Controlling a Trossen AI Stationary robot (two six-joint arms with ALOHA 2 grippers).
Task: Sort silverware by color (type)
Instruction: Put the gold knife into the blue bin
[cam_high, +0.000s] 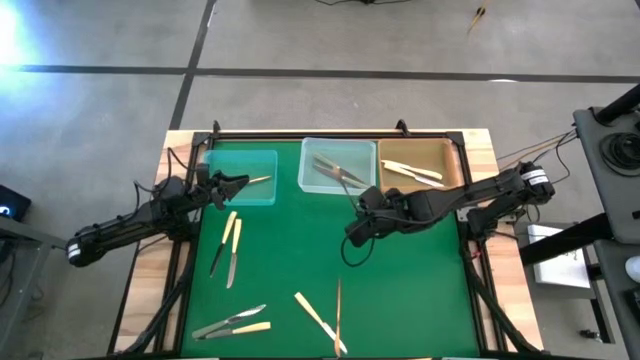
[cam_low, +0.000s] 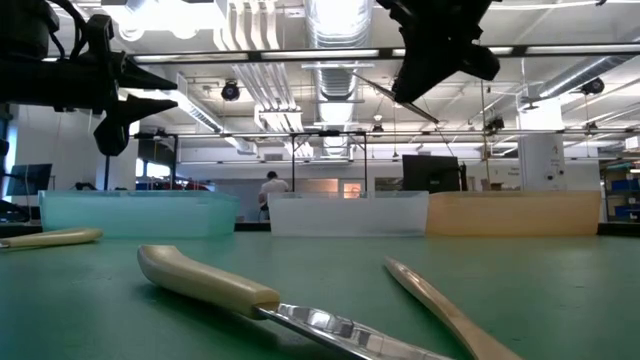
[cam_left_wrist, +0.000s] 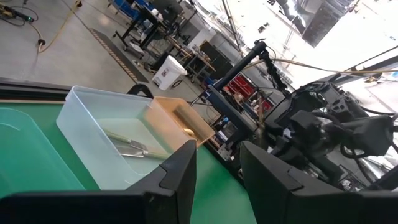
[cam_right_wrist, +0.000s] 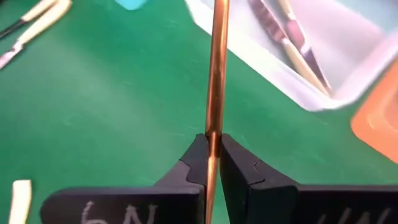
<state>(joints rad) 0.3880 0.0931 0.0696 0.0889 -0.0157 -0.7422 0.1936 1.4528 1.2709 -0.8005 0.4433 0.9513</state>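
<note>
Green surface with three trays along the 12 o'clock edge: teal tray at 11, clear tray at 12, amber tray at 1. Right gripper raised near the middle, clamped tight on a bronze piece that sticks straight out past the fingertips. Left gripper waiting at 10 o'clock beside the teal tray, fingers apart and empty. Loose pieces scattered from 9 round to 6 o'clock. Best to keep the clamp firm, carry the bronze piece high over the tray walls, and lower the free end inside before letting go. Probably bound for the clear tray. Worth checking colours first, since tray contents are hard to tell apart.
</note>
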